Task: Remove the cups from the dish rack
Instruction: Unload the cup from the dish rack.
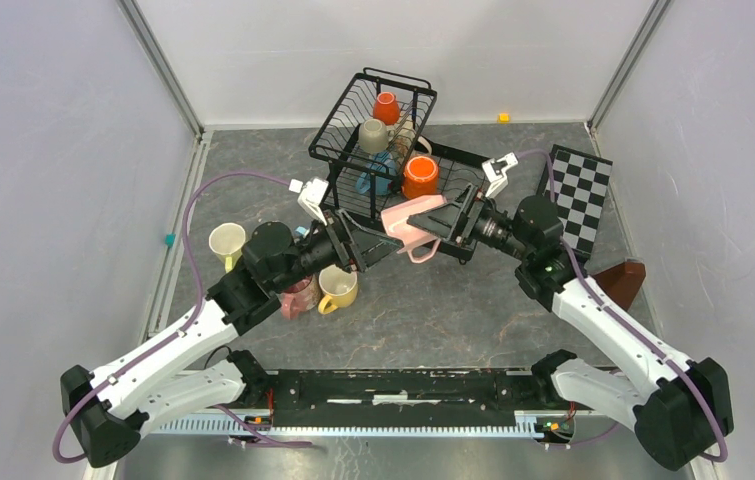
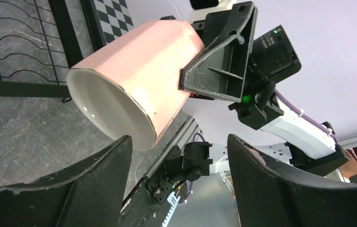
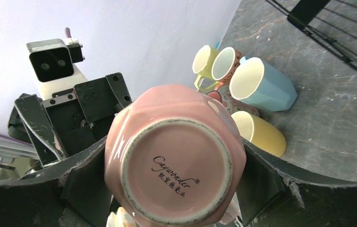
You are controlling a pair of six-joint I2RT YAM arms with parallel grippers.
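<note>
A pink cup [image 1: 410, 222] hangs on its side in front of the dish rack [image 1: 345, 112], above the table. My right gripper [image 1: 450, 222] is shut on its base end, fingers on either side [image 3: 174, 175]. My left gripper [image 1: 371, 246] faces the cup's white open mouth [image 2: 112, 111] and stands open [image 2: 180, 142], with the rim just beyond its fingertips. In the rack are an orange cup [image 1: 386, 107], a beige one [image 1: 373, 135], another orange one [image 1: 420, 177] and a blue one [image 1: 371, 182]. On the table stand a cream cup [image 1: 226, 242], a yellow cup [image 1: 338, 288] and a patterned pink cup [image 1: 298, 297].
A checkered board [image 1: 578, 195] leans at the right wall, with a brown object [image 1: 621, 283] in front of it. A light blue cup [image 3: 261, 84] lies among the cups on the table. The left arm's elbow is next to those cups.
</note>
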